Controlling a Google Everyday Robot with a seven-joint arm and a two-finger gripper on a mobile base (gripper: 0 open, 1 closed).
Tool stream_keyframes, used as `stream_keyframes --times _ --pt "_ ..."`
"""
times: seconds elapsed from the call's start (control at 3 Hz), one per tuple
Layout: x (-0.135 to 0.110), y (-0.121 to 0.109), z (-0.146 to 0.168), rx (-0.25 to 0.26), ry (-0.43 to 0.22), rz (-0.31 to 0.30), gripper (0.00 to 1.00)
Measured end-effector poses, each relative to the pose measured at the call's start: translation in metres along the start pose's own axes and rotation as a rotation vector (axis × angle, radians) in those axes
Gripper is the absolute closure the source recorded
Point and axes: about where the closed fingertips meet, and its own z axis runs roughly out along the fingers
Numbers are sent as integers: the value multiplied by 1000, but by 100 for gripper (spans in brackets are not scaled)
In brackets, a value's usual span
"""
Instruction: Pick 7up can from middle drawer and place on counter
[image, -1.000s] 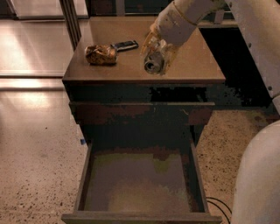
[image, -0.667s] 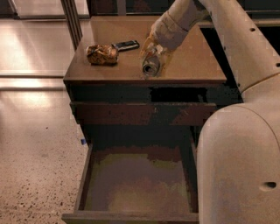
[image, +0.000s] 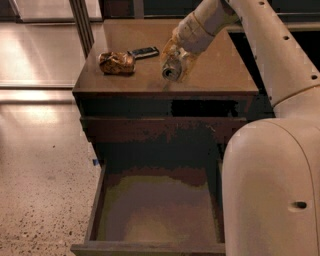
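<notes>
One pale arm (image: 270, 45) reaches from the upper right of the frame down to the middle of the upper part, and the jaws at its end sit over the front part of the table (image: 220, 75). The jaws are closed around the 7up can (image: 171, 71), with yellowish fingers on either side of it. The can is tilted, its round metal rim turned toward the lower left and toward the camera. It hangs close above the tan top, just behind the front edge; I cannot tell whether its lower edge touches the surface.

Left of the can, well apart from it, a shiny brown-orange snack bag (image: 116, 63) lies on the table. A flat dark phone-like slab (image: 144, 51) lies just behind the bag and to its right, between the bag and the jaws.

Below the tabletop a scuffed dark drawer front (image: 160, 127) runs across the cabinet. Under it, in the lower middle of the frame, the middle drawer (image: 155, 210) is pulled out toward the camera, showing its low dark-brown side walls and flat grey-green floor. The can is not in it.

The robot body (image: 272, 190) fills the lower right of the frame and hides the drawer's right side. A pale speckled floor (image: 40, 165) covers the left.
</notes>
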Motion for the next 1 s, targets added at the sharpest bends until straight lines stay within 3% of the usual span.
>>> stream_keyframes --times 0.67,1.0 --pt "22 29 22 87 -75 100 100" --pt "22 29 22 87 -75 100 100"
